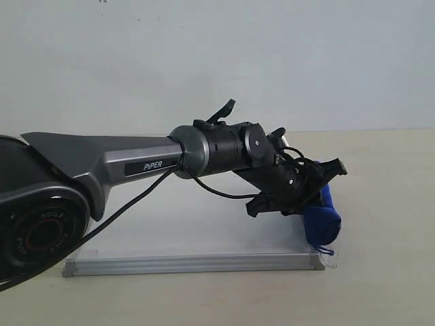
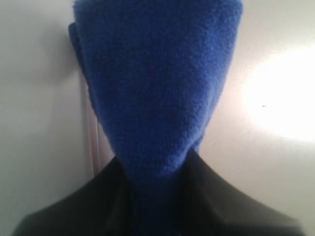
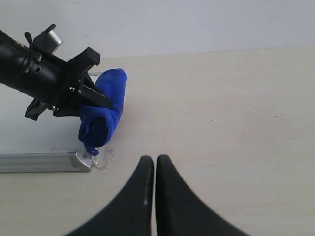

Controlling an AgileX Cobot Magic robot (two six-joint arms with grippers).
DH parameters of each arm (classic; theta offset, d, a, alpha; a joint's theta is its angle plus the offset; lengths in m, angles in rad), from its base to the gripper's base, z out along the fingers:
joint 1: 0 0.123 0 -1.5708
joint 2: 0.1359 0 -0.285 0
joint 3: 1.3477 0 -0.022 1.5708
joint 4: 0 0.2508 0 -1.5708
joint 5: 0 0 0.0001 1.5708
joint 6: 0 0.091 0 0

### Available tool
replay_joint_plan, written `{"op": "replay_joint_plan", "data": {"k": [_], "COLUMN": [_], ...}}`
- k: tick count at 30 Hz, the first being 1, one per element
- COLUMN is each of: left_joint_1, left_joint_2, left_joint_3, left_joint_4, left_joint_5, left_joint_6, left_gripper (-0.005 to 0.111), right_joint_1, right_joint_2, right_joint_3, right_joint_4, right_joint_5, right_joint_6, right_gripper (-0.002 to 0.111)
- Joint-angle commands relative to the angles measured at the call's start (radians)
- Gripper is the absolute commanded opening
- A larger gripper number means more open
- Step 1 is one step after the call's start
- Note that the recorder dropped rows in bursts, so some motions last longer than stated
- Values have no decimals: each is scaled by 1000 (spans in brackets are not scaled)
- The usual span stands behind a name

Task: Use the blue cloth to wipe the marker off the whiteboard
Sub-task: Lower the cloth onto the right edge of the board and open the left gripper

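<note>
Reaching in from the left of the exterior view, the left arm stretches low over the whiteboard, which lies flat on the pale table. The left gripper is clamped on the blue cloth, a rolled bundle that sits at the board's right edge, near the front right corner of the silver frame.

In the left wrist view the fuzzy blue roll fills the middle, pinched between the two dark fingers, jaws only partly apart (the cloth takes up the whole gap). A bright glare lies on the white surface beside it.

In the right wrist view the right gripper hangs over bare table, its fingers pressed together and holding nothing, well apart from the cloth. The cloth's loop tag hangs just above the board's corner piece.
</note>
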Motion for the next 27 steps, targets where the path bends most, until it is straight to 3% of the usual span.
{"op": "replay_joint_plan", "data": {"k": [1,7,9,18,27], "left_joint_1": [1,10,12,27,77], "left_joint_2": [-3,-3,-3,-4,-17], "left_joint_3": [-7,-7,-7,-34,-154], "left_joint_4": [-42,-106,-106,-173,-188], "left_joint_5": [22,46,46,74,283], "left_joint_6": [50,47,47,81,126], "left_gripper": [11,45,51,52,52], "right_joint_1": [-2,-2,-2,-2,-2], "right_joint_2": [-5,-5,-5,-5,-5], "right_joint_3": [-1,-1,-1,-1,-1], "right_joint_4": [-4,-4,-4,-4,-4], "right_joint_5": [-2,-2,-2,-2,-2], "right_joint_6": [-3,-3,-3,-3,-3], "right_gripper": [1,1,1,1,1]}}
